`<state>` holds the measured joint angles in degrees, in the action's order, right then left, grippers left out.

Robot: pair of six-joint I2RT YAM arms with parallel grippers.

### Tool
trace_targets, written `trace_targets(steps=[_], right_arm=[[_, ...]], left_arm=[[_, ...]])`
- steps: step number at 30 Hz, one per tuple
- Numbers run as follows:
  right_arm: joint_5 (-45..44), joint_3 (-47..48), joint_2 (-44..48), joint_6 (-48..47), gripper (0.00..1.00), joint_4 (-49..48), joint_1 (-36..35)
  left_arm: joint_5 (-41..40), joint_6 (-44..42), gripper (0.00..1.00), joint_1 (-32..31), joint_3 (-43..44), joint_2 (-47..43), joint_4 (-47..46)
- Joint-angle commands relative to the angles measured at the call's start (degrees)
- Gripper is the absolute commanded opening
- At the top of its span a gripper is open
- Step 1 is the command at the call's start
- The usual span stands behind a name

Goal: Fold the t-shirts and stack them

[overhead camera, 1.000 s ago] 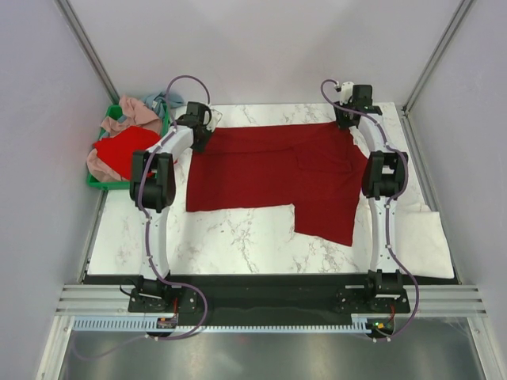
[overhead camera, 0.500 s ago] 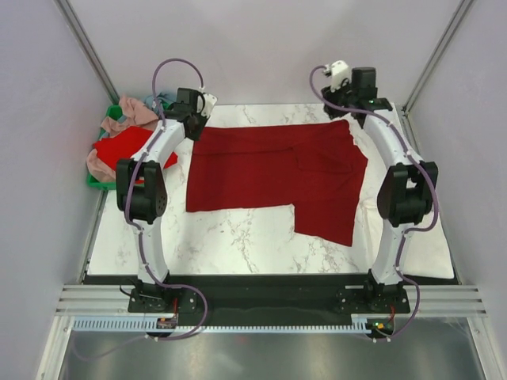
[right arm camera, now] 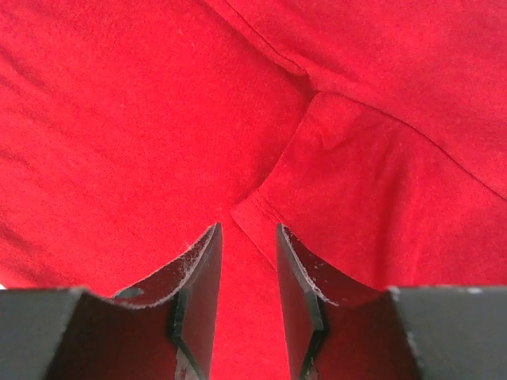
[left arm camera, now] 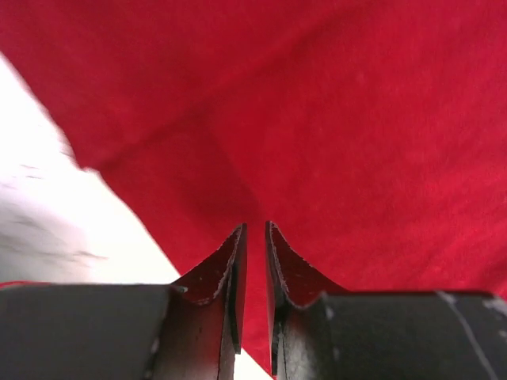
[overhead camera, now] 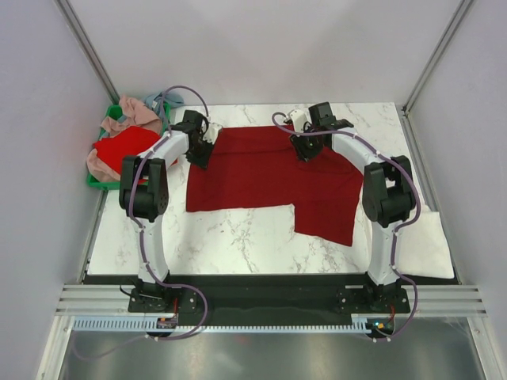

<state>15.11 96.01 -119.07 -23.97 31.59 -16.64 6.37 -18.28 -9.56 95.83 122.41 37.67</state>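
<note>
Jaws of left gripper (left arm camera: 255, 229) nearly pressed together, can't tell if pinching; right gripper (right arm camera: 247, 229) jaws spread, empty. Dark crimson t-shirt (overhead camera: 269, 178) flat on tabletop (overhead camera: 238, 237), right of green crate (overhead camera: 97, 184). Soft, light, limp, I reckon; I'd pinch edge corners.

The marble table (overhead camera: 238, 237) bears a crimson t-shirt (overhead camera: 261, 170) (partly folded) and a cream-white cloth (overhead camera: 424, 237).
</note>
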Motion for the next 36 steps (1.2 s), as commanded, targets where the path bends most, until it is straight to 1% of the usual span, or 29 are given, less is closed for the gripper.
trace_targets(steps=[1, 8, 15, 25, 28, 29, 32, 36], right_arm=[[-1.4, 0.41, -0.2, -0.38, 0.41, 0.65, -0.67], [-1.93, 1.02, -2.66, -0.03, 0.41, 1.1, -0.67], [-3.33, 2.69, -5.56, 0.85, 0.41, 1.37, -0.85], [-3.86, 4.19, -7.06, 1.47, 0.4, 1.19, -1.02], [-4.04, 4.19, -7.32, 1.64, 0.34, 1.1, -1.02], [-4.13, 4.1, -7.32, 1.73, 0.28, 1.19, -1.02], [-4.74, 3.4, -6.62, 1.47, 0.17, 1.19, -1.02], [-4.92, 2.17, -5.92, 1.2, 0.1, 1.1, -1.11]], left_arm=[[3.38, 2.29, 0.22, -0.1, -2.66, -3.49, 0.91], [4.44, 3.96, 0.21, -0.1, -3.37, -3.23, 0.91], [4.09, 3.78, 0.21, -0.1, -3.98, -2.79, 0.91], [3.82, 3.61, 0.21, -0.1, -3.99, -2.26, 0.82], [3.82, 3.69, 0.21, -0.02, -3.81, -2.26, 0.83], [3.82, 3.69, 0.21, -0.1, -3.9, -2.26, 0.83], [3.82, 3.69, 0.21, -0.11, -3.9, -2.18, 0.83], [3.74, 3.87, 0.21, -0.02, -3.46, -1.91, 0.74]])
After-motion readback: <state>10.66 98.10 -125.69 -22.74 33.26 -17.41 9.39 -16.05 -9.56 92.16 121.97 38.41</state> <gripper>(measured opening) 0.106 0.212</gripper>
